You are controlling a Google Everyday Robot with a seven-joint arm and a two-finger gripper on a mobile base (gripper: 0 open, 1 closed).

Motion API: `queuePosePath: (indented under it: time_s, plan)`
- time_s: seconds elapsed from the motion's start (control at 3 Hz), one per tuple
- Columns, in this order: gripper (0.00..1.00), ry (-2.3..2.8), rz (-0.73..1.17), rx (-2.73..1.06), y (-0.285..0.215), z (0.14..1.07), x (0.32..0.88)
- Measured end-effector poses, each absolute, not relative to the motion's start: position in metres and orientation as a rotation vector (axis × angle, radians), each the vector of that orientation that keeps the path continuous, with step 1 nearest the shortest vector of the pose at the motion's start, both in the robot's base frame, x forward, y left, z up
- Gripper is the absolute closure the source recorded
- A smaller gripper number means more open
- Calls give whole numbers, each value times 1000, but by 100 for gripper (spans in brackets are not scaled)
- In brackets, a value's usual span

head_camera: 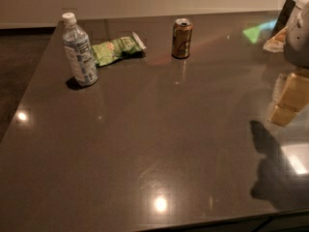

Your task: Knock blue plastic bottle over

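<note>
The blue plastic bottle [78, 50] stands upright at the far left of the dark table. It is clear, with a white cap and a pale blue-and-white label. My gripper [298, 35] shows as a grey shape with yellowish fingers at the upper right edge of the view. It is far to the right of the bottle and well apart from it. Its dark shadow [270, 166] falls on the table at the lower right.
A green snack bag [116, 49] lies just right of the bottle. A gold-brown drink can [182, 38] stands upright at the back middle. My gripper's yellowish fingers are at the far right, with reflections below them. The table's [145, 144] left edge runs close beside the bottle.
</note>
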State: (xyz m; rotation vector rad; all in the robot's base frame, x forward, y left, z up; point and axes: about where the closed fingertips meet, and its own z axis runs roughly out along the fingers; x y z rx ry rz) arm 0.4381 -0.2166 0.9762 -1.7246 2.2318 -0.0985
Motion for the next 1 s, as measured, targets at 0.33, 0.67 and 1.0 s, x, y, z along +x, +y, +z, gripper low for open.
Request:
queuePosePath:
  time_s: [0.33,0.67,1.0]
  plan:
    - [0,2232,-99,-1724,-217,976,438]
    - [0,2190,-37,-1692,-194,985,455]
    - [0,2156,31,-1639,-165,992,473]
